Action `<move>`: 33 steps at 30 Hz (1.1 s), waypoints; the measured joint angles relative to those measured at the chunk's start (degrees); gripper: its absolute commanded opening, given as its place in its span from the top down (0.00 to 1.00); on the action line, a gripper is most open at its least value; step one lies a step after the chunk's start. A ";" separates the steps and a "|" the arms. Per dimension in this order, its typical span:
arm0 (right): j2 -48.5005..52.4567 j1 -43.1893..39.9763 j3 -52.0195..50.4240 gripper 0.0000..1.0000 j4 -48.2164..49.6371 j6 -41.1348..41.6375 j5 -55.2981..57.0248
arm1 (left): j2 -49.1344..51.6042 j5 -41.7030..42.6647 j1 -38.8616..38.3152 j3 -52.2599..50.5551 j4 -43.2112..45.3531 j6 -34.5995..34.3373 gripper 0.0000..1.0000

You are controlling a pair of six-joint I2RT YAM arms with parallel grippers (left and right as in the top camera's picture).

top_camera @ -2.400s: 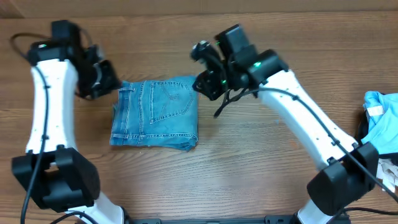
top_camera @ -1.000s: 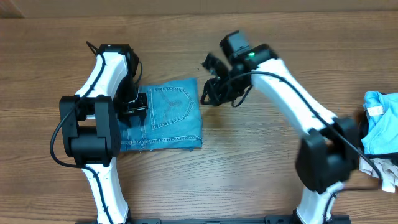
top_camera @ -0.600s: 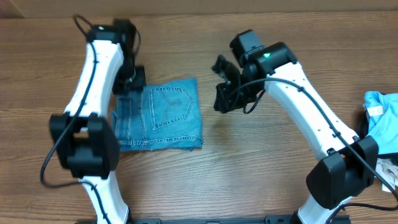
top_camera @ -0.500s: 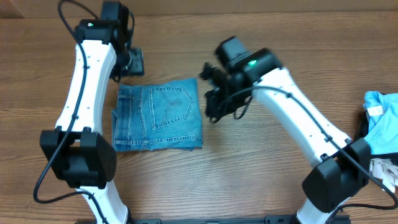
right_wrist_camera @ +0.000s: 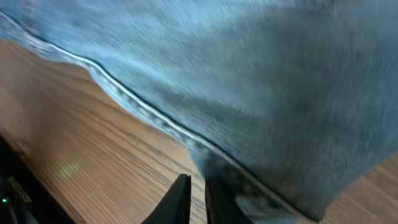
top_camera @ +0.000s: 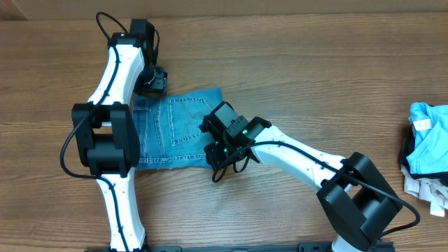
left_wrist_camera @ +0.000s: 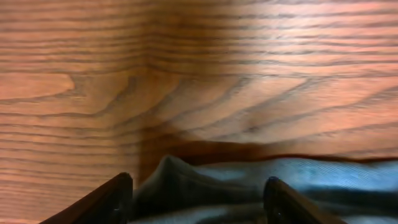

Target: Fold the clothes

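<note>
Wood table: folded jeans, garment heap right.

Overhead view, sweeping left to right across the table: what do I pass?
left tool → jeans → right tool → pile of blue cloth at the right edge

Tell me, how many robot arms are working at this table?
2. The left arm reaches the far left corner of the folded jeans; the right arm leans over their near right corner. None seems hidden.
</note>
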 measured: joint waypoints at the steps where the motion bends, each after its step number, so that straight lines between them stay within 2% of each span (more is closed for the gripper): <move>1: 0.07 0.02 -0.42 0.86 0.00 0.46 -0.02 | 0.72 -0.04 0.04 0.00 -0.04 0.00 0.28; 4: 0.98 0.02 -0.61 0.85 1.07 1.38 -0.04 | 2.47 -0.04 0.09 0.00 -1.75 0.00 0.29; 9: 5.42 -1.22 -0.61 0.80 2.82 2.34 -3.72 | 3.19 0.31 0.11 0.02 -9.62 -0.26 0.41; 15: 5.88 -9.29 -0.70 0.78 4.74 2.27 -5.11 | 3.85 2.38 0.20 -1.38 -20.87 -0.63 0.48; 17: 5.90 -13.33 -0.66 0.75 4.87 0.83 -4.07 | 3.93 3.28 0.20 -2.40 -23.37 -1.03 0.51; 18: 5.90 -15.21 -0.50 0.74 4.87 -0.28 -3.50 | 4.02 3.74 0.20 -2.80 -24.06 -1.40 0.56; 19: 5.90 -17.18 -0.22 0.74 4.72 -1.44 -2.78 | 4.07 4.28 0.20 -3.13 -24.72 -1.60 0.69; 20: 5.90 -18.82 0.20 0.70 4.26 -2.47 -2.29 | 4.07 5.03 0.20 -3.52 -25.22 -1.88 0.76; 22: 5.90 -21.68 1.92 0.62 1.49 -4.26 -1.46 | 4.17 6.78 0.20 -4.11 -25.33 -1.99 0.78; 25: 5.95 -22.71 6.21 0.50 -10.14 -5.35 -1.97 | 4.20 7.39 0.20 -4.31 -23.65 -3.91 0.75; 26: 5.95 -22.88 7.58 0.41 -12.98 -5.60 -4.66 | 4.20 7.37 0.20 -4.37 -22.88 -4.81 0.73; 28: 5.77 -23.47 8.87 0.29 -15.34 -6.08 -12.41 | 4.20 7.08 0.22 -4.37 -22.16 -6.27 0.60; 29: 5.53 -24.17 9.05 0.30 -16.41 -5.49 -16.33 | 4.17 6.88 0.26 -4.28 -21.99 -6.95 0.49; 31: 4.96 -25.70 9.11 0.35 -18.62 -4.59 -21.03 | 4.04 6.36 0.52 -3.54 -21.31 -7.76 0.37; 33: 4.76 -26.34 9.09 0.34 -19.28 -4.33 -22.77 | 3.58 6.25 0.92 -2.01 -20.79 -8.22 0.31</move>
